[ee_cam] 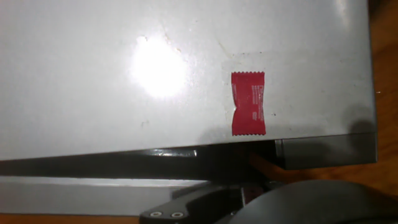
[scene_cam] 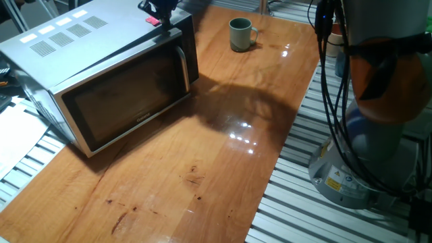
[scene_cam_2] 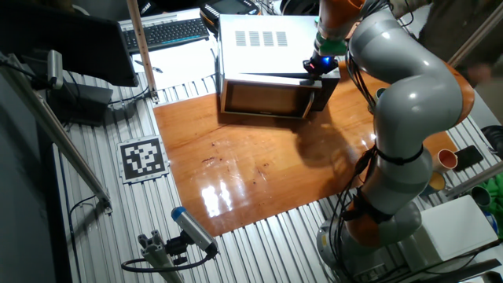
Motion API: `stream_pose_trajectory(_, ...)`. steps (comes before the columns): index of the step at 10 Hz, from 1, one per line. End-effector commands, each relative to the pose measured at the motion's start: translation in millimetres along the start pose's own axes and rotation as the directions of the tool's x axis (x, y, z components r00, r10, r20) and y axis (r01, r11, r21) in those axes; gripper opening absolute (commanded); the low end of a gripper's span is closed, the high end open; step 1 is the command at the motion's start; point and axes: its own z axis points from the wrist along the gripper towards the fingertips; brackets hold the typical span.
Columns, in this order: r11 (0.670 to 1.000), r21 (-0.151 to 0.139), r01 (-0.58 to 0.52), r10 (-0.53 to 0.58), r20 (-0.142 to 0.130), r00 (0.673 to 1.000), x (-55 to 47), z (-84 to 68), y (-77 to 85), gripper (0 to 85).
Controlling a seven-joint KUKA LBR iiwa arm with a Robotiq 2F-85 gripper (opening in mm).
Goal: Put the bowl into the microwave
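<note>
Wooden and glossy, the surface (scene_cam: 202,169) lies bare in its near part, with light glinting off the varnish. Farther in, on its left side, stands the microwave (scene_cam: 101,74), a silver-white box with vent slots on top, its dark glass door facing the near edge with the vertical silver handle (scene_cam: 183,64) at the door's right. In the other fixed view the door looks swung slightly out from the body at the handle side, and the hand view shows a dark gap along the top front edge. A small red wrapped sweet (ee_cam: 248,103) lies on the microwave's top, near its front right corner. The tool (scene_cam_2: 321,66) hangs just above that corner; its fingers are dark and partly cut off or hard to make out in every view, so whether they are spread or pressed together cannot be told. Farthest back, the bowl (scene_cam: 240,34) stands upright on the surface, well apart from the microwave, handle pointing right.
</note>
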Motion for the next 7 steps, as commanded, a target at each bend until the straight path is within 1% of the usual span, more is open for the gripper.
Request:
stream_pose_trajectory(1,1.0,-0.001,-0.003,0.003,0.01,1.0,-2.7,2.1,0.6,0.0)
stream_pose_trajectory(3,1.0,-0.001,-0.004,0.004,0.028,1.0,-7.0,5.9,1.6,0.0)
stream_pose_trajectory(4,1.0,-0.002,-0.004,0.004,0.03,1.0,-6.9,6.8,1.7,0.0)
stream_pose_trajectory(5,1.0,0.0,-0.007,0.007,0.036,0.999,-4.9,8.3,3.4,0.0)
stream_pose_trajectory(7,1.0,0.002,-0.018,0.018,0.048,0.999,2.3,13.9,9.1,0.0)
